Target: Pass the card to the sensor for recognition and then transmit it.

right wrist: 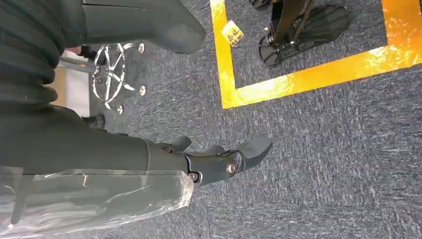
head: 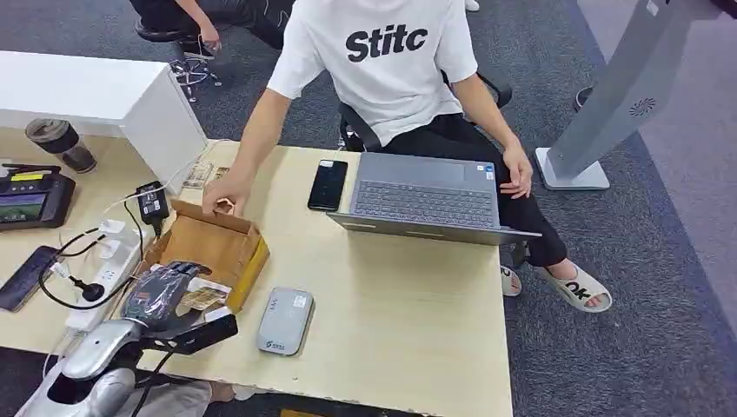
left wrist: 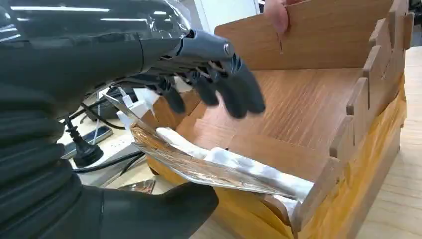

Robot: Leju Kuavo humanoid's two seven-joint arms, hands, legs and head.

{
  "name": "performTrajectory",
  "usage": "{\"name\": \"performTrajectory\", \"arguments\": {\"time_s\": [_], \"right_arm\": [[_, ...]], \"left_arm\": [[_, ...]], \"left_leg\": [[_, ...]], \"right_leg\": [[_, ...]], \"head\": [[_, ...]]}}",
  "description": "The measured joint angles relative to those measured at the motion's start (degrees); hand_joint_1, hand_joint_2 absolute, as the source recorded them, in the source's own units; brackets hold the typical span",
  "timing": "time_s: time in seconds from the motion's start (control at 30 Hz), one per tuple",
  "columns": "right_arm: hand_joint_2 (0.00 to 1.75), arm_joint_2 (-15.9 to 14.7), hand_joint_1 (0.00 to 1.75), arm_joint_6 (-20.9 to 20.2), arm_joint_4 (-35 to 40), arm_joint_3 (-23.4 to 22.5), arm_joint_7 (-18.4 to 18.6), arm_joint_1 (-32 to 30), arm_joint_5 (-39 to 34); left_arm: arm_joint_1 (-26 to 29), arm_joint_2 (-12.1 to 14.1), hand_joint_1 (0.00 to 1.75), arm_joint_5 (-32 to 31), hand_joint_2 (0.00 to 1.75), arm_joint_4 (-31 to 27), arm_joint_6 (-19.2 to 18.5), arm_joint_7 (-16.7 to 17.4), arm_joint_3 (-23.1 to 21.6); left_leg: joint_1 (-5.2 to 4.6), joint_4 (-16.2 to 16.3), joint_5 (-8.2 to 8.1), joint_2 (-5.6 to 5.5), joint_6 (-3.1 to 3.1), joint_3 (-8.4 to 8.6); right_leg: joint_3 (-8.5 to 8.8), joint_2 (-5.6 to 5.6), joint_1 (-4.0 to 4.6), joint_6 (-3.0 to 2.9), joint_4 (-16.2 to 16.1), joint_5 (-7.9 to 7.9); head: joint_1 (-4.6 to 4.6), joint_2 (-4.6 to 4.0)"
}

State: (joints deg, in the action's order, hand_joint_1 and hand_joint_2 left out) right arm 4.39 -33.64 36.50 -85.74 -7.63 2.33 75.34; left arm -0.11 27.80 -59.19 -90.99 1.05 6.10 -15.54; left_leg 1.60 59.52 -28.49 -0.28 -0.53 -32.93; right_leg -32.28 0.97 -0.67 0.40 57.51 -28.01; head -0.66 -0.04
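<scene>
A shiny card in a clear sleeve (left wrist: 199, 169) lies tilted across the near edge of the open wooden box (left wrist: 308, 104); it also shows as the card (head: 205, 298) just beside my left hand (head: 159, 294). That hand reaches into the box (head: 228, 245), its dark fingers (left wrist: 226, 89) spread above the card and its thumb (left wrist: 164, 209) below it, neither pressing it. The grey card sensor (head: 285, 321) lies flat on the table to the right of the box. My right hand (right wrist: 219, 162) hangs over the carpet and holds nothing, fingers apart.
A seated person steadies the box's far wall with one hand (head: 222, 196). A phone (head: 328, 184) and a laptop (head: 428, 198) lie farther back. A power strip with cables (head: 102, 269) sits left of the box. The table's front edge (head: 365, 401) is close.
</scene>
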Motion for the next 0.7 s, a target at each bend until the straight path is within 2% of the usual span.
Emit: {"name": "performTrajectory", "arguments": {"time_s": [0.17,0.23,0.47,0.7], "right_arm": [[1.75,-0.24,0.0,0.0,-0.26,0.0,-0.04,0.0,0.0],[1.75,-0.31,0.0,0.0,-0.46,0.0,-0.04,0.02,0.02],[1.75,-0.5,0.0,0.0,-1.16,0.11,-0.04,0.04,0.02],[1.75,-0.74,0.0,0.0,-1.62,0.15,-0.07,0.07,0.04]], "left_arm": [[-0.01,0.77,1.52,0.11,1.75,0.0,-0.2,0.0,-0.07],[-0.06,0.98,1.57,0.11,1.75,0.0,-0.22,0.0,-0.09],[-0.26,1.44,1.54,0.06,1.75,0.0,-0.28,0.04,-0.2],[-0.36,1.7,1.55,-2.96,1.75,0.0,1.13,1.72,-0.39]], "left_leg": [[0.0,0.0,0.0,0.0,0.0,0.0],[0.0,0.0,0.0,0.01,0.0,0.01],[0.0,0.0,-0.01,0.04,0.0,0.01],[0.0,0.0,-0.01,0.04,0.01,0.01]], "right_leg": [[0.0,0.0,0.0,0.0,0.0,0.0],[0.0,0.03,0.0,0.0,0.0,0.0],[-0.02,0.07,0.0,0.0,0.0,0.0],[-0.02,0.07,0.0,0.0,0.0,-0.01]], "head": [[-0.02,0.0],[-0.02,0.0],[-0.02,0.0],[-0.02,0.0]]}}
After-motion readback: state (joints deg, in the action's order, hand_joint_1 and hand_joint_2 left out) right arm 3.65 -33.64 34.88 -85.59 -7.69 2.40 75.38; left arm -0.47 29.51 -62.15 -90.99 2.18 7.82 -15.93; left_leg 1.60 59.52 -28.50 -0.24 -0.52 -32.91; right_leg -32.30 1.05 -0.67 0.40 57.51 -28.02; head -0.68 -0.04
